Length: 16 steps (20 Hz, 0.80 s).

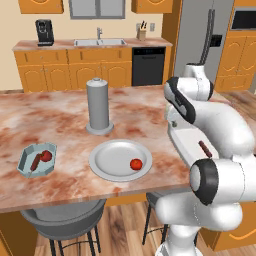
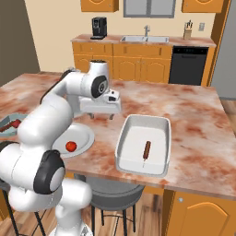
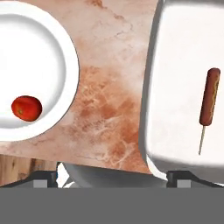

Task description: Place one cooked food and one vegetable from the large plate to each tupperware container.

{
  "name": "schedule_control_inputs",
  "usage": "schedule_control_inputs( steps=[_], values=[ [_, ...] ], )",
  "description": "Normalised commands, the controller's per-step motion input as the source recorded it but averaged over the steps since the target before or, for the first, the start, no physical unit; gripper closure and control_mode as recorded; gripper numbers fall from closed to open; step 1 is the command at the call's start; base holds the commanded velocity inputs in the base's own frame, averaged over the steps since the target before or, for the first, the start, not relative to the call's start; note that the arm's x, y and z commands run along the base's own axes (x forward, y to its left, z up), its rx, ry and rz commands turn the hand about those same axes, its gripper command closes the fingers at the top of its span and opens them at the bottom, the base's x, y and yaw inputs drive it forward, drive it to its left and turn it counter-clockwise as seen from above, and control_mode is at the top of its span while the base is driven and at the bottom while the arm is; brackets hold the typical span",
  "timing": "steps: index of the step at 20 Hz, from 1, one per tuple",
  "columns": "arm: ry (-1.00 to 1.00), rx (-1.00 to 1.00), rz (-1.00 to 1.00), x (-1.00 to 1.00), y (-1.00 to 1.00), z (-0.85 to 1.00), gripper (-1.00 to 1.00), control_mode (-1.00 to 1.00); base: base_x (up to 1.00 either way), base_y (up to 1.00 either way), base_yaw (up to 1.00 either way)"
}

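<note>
The large plate (image 1: 110, 152) (image 2: 85, 135) (image 3: 48, 48) lies near the counter's front edge and holds one vegetable, a red ball (image 1: 135, 164) (image 2: 70, 146) (image 3: 26, 108). The white rectangular tupperware container (image 2: 123, 138) (image 3: 175, 52) holds one cooked food stick (image 2: 147, 150) (image 3: 209, 100) (image 1: 205, 148). At the left, the pale-blue octagonal container (image 1: 26, 156) holds a brown stick (image 1: 35, 162) and a red ball (image 1: 46, 156). My gripper (image 2: 102, 116) (image 3: 111, 181) hangs open and empty above the bare counter between plate and rectangular tub.
An upright grey cylinder (image 1: 100, 106) stands behind the plate. Grey stools (image 1: 62, 217) (image 2: 113, 193) sit under the counter's front edge. Cabinets, a sink and a coffee machine (image 1: 44, 32) line the far wall.
</note>
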Motion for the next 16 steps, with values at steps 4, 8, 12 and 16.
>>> schedule_control_inputs(
  steps=[4,8,12,16],
  values=[
    [0.05,0.15,0.25,-0.81,0.97,-0.03,-1.0,-1.0,0.0,0.0,0.0],
    [-0.07,0.02,0.18,-0.24,1.0,-0.41,-1.0,-1.0,0.0,0.0,0.0],
    [0.0,-0.06,0.06,0.03,0.61,-0.68,-1.0,-1.0,0.0,0.0,0.0],
    [0.0,-0.19,-0.06,0.23,0.61,-0.61,-1.0,-1.0,0.0,0.0,0.0]
  ],
)
